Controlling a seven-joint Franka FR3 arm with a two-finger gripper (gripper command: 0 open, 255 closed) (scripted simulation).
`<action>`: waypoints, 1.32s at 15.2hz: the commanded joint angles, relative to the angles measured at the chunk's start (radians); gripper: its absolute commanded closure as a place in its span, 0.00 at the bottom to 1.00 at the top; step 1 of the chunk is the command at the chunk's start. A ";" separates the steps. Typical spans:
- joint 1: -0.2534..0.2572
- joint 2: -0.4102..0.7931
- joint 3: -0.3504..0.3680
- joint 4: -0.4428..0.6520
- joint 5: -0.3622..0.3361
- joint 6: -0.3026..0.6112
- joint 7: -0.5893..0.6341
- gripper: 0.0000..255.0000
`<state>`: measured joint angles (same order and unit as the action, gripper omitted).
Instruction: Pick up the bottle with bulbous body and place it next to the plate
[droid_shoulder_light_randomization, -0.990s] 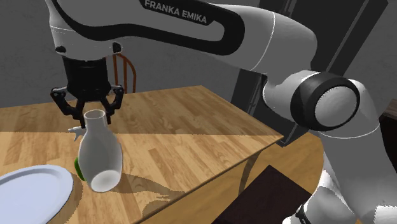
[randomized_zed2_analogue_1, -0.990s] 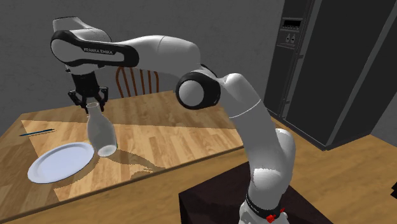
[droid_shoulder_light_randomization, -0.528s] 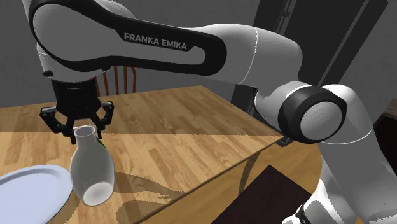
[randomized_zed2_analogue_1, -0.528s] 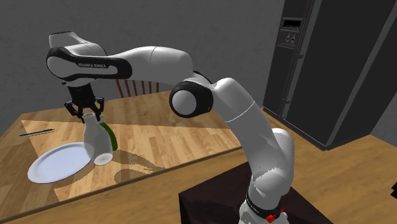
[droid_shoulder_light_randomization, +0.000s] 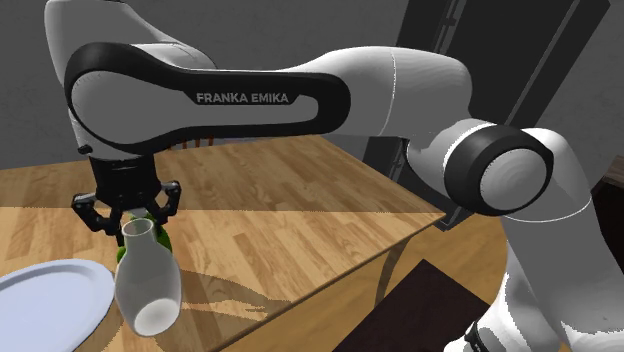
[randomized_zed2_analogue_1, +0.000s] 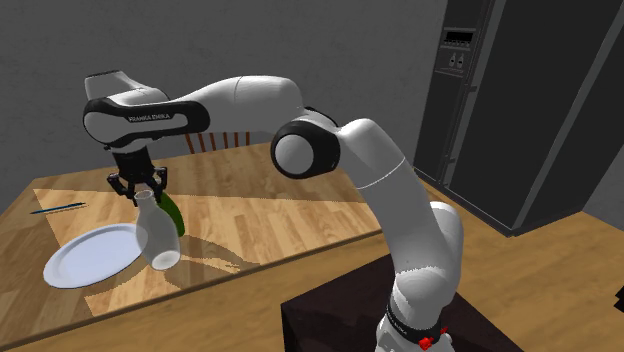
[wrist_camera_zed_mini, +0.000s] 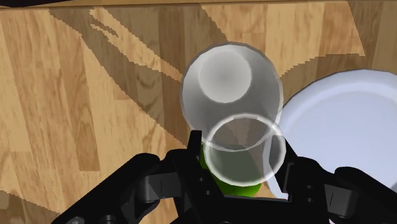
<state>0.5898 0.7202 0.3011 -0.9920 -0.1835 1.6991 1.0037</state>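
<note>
**Q:** What does the all-black two-finger gripper (droid_shoulder_light_randomization: 135, 213) hold?

**A:** The white, translucent bottle with a bulbous body (droid_shoulder_light_randomization: 148, 290). The jaws are closed partway, one on each side of the narrow neck just under the rim. In the wrist view both jaws press against the neck, with the open mouth ringed between them and the round body beyond.

**Q:** How does the bottle sit?

**A:** Nearly upright. In the shoulder view it is seen from the side, so the rounded lower body shows. It hangs from the gripper in the lower left of that frame. Whether the base touches the light wooden tabletop (droid_shoulder_light_randomization: 290, 225) cannot be told.

**Q:** Where is it relative to the plate?

**A:** The round white plate (droid_shoulder_light_randomization: 45, 300) lies flat in the shoulder view's lower left corner. The bottle's body is just beside the plate's rim, on its right in that view. The second exterior view shows the same order, left of centre.

**Q:** What else is near the gripper?

**A:** A dark green rounded object (randomized_zed2_analogue_1: 173, 213) stands close behind the bottle. In the wrist view it shows green through the neck, by the jaws.
</note>
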 joint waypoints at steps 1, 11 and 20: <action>-0.004 -0.005 0.000 -0.029 0.000 0.025 0.001 1.00; -0.004 -0.004 0.000 -0.028 0.000 0.024 0.001 0.00; 0.025 0.037 -0.004 0.176 -0.004 -0.135 -0.010 0.00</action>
<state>0.6125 0.7507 0.2981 -0.8343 -0.1871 1.5768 0.9947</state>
